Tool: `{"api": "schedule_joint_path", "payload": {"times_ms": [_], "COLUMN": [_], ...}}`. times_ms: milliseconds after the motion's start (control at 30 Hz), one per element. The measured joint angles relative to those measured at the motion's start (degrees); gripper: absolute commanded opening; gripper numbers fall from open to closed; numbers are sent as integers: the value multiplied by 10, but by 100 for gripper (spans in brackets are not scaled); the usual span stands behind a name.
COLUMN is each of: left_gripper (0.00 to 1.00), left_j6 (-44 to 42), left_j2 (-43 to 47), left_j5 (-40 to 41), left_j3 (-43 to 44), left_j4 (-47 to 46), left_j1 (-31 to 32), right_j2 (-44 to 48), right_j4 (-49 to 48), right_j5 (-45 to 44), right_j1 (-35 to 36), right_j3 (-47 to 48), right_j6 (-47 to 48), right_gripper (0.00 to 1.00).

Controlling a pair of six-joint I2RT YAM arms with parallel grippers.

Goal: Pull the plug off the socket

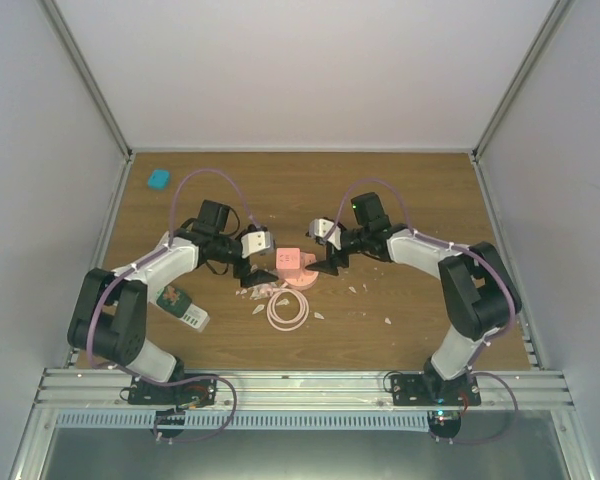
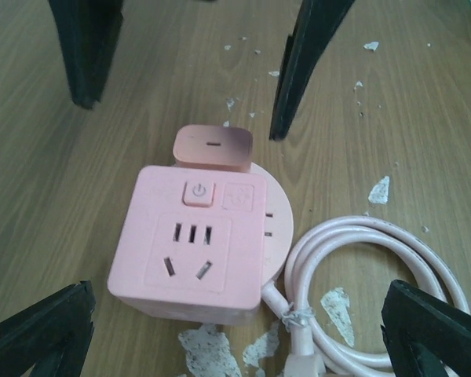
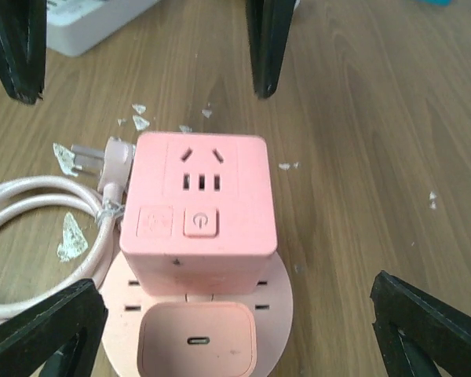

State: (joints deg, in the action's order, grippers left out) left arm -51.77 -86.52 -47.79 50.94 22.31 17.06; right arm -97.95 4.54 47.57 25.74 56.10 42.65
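Observation:
A pink cube socket [image 1: 288, 260] stands on a round pink base [image 1: 302, 280] at mid-table. In the left wrist view the cube [image 2: 190, 243] lies between my open fingers, with a small pink plug [image 2: 212, 147] seated in the base [image 2: 273, 212] just behind it. In the right wrist view the plug [image 3: 196, 342] with its USB-C port is nearest, and the cube [image 3: 200, 200] is behind it. My left gripper [image 1: 252, 270] [image 2: 237, 290] is open on the cube's left. My right gripper [image 1: 327, 265] [image 3: 235, 283] is open on its right, straddling the plug. Neither touches anything.
The pink cable [image 1: 287, 310] lies coiled in front of the socket, its pronged end [image 3: 102, 161] loose on the wood. A green and white object [image 1: 180, 305] lies by the left arm. A teal object [image 1: 159, 180] sits at back left. White flakes [image 2: 379, 190] litter the table.

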Motion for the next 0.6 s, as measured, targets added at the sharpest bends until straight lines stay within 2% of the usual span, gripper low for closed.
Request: {"api": "schedule_joint_path", "payload": {"times_ms": [367,600], "left_gripper": [89,89], "left_j6": [15,21], "left_j2": [-44,-63], "left_j5": [-9,-3], "left_j3": [-4,-4], "left_j4": [-93,-110], "left_j1": [27,35], "right_j2": [-38,-40], "right_j4": [65,75], "right_j5": [-10,-29], "right_j1": [0,9], "right_j3": [17,28], "right_j6": [43,34], "right_gripper": [86,83]}}
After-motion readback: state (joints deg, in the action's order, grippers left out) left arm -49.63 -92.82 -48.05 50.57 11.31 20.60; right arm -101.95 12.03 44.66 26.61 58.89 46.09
